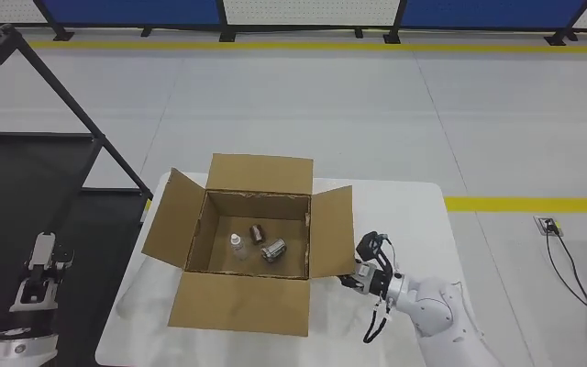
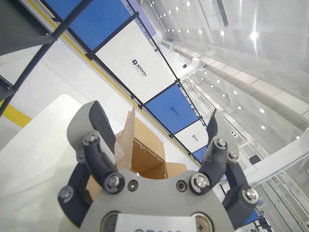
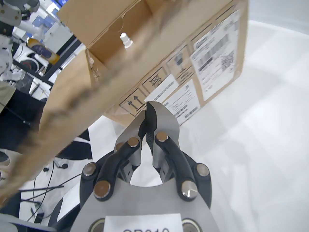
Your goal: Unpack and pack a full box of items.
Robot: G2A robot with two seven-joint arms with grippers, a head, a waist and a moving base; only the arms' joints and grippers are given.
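Note:
An open cardboard box [image 1: 252, 243] stands on the white table [image 1: 404, 211] with all its flaps spread outward. Inside lie a small white-capped bottle [image 1: 237, 242], a brown item [image 1: 257, 232] and a silvery item [image 1: 273, 249]. My right gripper [image 1: 350, 280] sits low beside the box's right flap, near the front right corner. In the right wrist view it [image 3: 147, 112] is shut with nothing between its pads, just short of the labelled box wall [image 3: 193, 73], and the bottle's cap [image 3: 126, 40] peeks out inside. My left gripper [image 2: 154, 117] is open and empty, pointing upward.
The left arm [image 1: 37, 271] hangs off the table's left side, beside a black frame [image 1: 83, 138]. Bare table lies to the right of the box [image 3: 253, 121]. The box's left flap [image 2: 147, 150] shows beyond the left gripper.

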